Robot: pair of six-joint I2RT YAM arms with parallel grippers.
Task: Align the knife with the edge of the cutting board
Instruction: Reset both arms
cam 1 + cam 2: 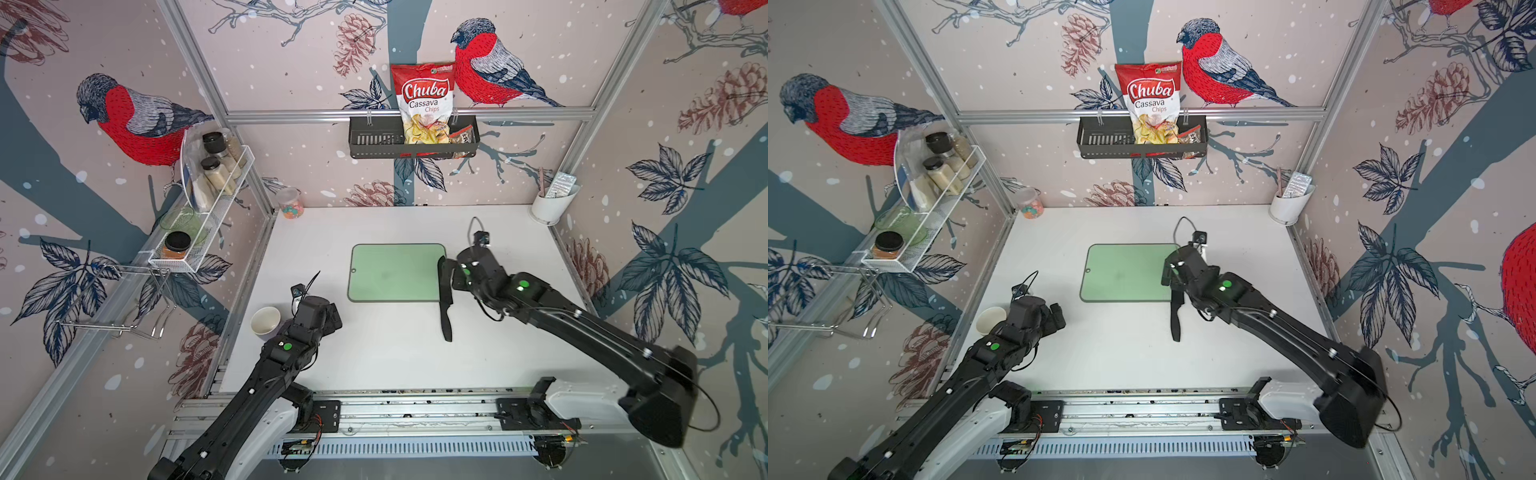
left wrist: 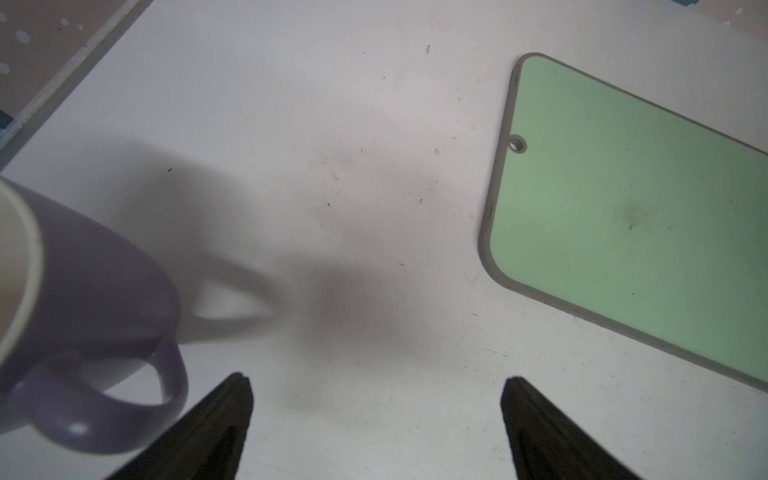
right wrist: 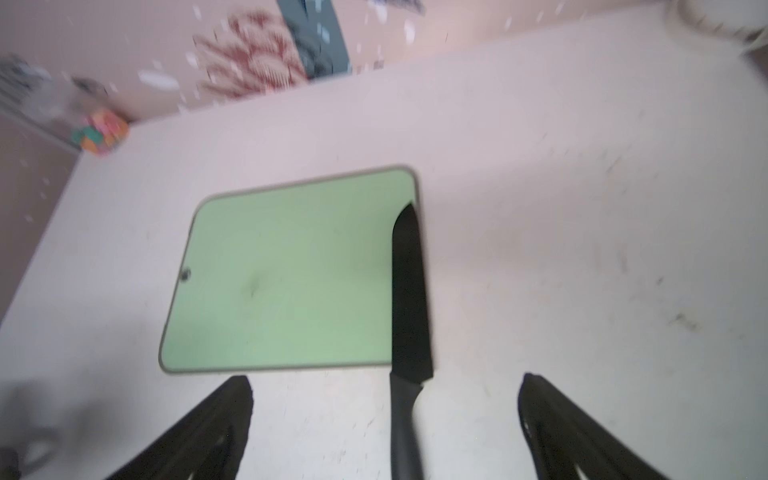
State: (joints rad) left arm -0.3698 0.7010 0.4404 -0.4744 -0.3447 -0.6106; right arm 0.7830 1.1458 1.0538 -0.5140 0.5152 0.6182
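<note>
The pale green cutting board [image 1: 395,272] [image 1: 1125,272] [image 2: 623,208] [image 3: 291,282] lies flat mid-table, its small hole on the left short edge. The black knife [image 1: 445,316] [image 1: 1176,320] [image 3: 409,299] rests with its blade along the board's right short edge, tip pointing away. Its handle runs past the near edge onto the table. My right gripper [image 1: 455,274] [image 1: 1169,274] [image 3: 385,379] hovers above the knife, open, fingers wide on either side of the handle and touching nothing. My left gripper [image 1: 332,320] [image 1: 1059,318] [image 2: 377,379] is open and empty over bare table, left of the board.
A purple mug [image 1: 266,320] [image 2: 83,311] stands beside the left gripper. A candy jar [image 1: 290,203] sits at the back left corner and a white pot [image 1: 550,205] at the back right. A wire shelf [image 1: 203,208] and a black basket [image 1: 374,143] hang on the walls.
</note>
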